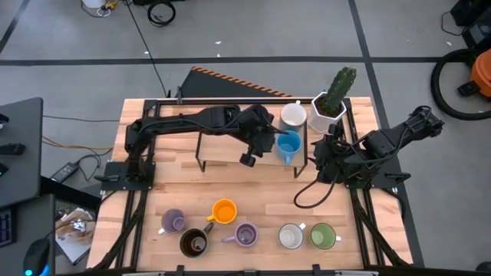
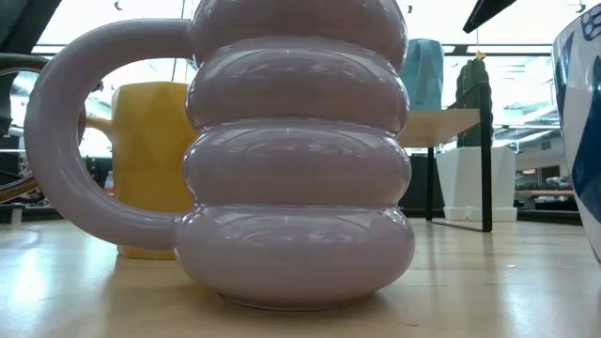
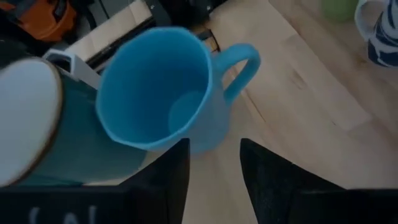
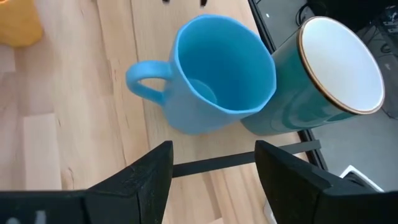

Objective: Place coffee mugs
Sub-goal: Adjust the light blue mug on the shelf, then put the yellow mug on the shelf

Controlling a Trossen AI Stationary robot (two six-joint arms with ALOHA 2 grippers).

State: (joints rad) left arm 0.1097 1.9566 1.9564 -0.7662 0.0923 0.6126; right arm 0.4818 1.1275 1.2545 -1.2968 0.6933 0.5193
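The blue mug point(image 1: 288, 144) stands upright on its base on a raised wooden shelf point(image 1: 222, 150), handle toward the table's near side. Beside it on the shelf stands a teal mug with a white inside point(image 1: 293, 115). My left gripper point(image 1: 268, 143) is open just left of the blue mug point(image 3: 155, 87), its fingers short of the mug's base. My right gripper point(image 1: 321, 150) is open, a little to the right of the blue mug point(image 4: 217, 68). Two lavender mugs point(image 1: 173, 221) point(image 1: 245, 234), a dark brown mug point(image 1: 196, 242), an orange mug point(image 1: 224, 211), a white mug point(image 1: 291, 236) and a green mug point(image 1: 324, 235) stand near the table's near edge.
A white hexagonal pot with a green cactus point(image 1: 331, 106) stands at the shelf's right end, close behind my right gripper. The shelf's black legs point(image 1: 201, 157) come down onto the table. Bare wood lies between the shelf and the row of mugs. A black cable point(image 1: 307, 195) loops by the right arm.
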